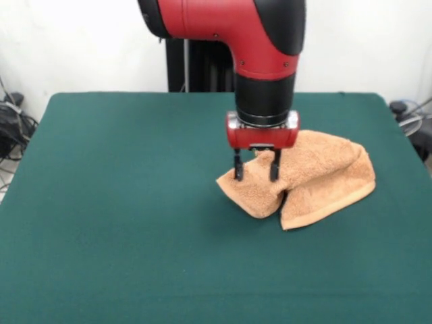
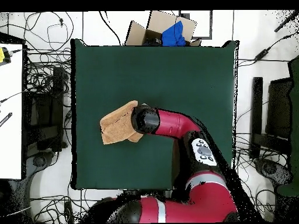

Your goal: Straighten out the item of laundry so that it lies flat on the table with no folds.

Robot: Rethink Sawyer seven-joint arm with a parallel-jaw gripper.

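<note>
The item of laundry [image 1: 317, 175] is a light-orange towel, folded over and bunched, right of the middle of the green table [image 1: 121, 202]. My gripper [image 1: 256, 173] stands straight down over the towel's left end. Its two black fingers [image 1: 237, 169] are spread apart, with their tips at the cloth and a hump of towel between them. They are open and do not pinch the cloth. In the overhead view the towel [image 2: 115, 126] lies left of centre on the table [image 2: 175, 76]. The wrist there covers the towel's right edge and hides the gripper.
Cables and equipment lie on the floor around the table [image 2: 44, 105]. A cardboard box with a blue item [image 2: 170, 30] sits beyond the table's far edge in the overhead view. My arm [image 2: 181, 131] reaches across the table's lower right part.
</note>
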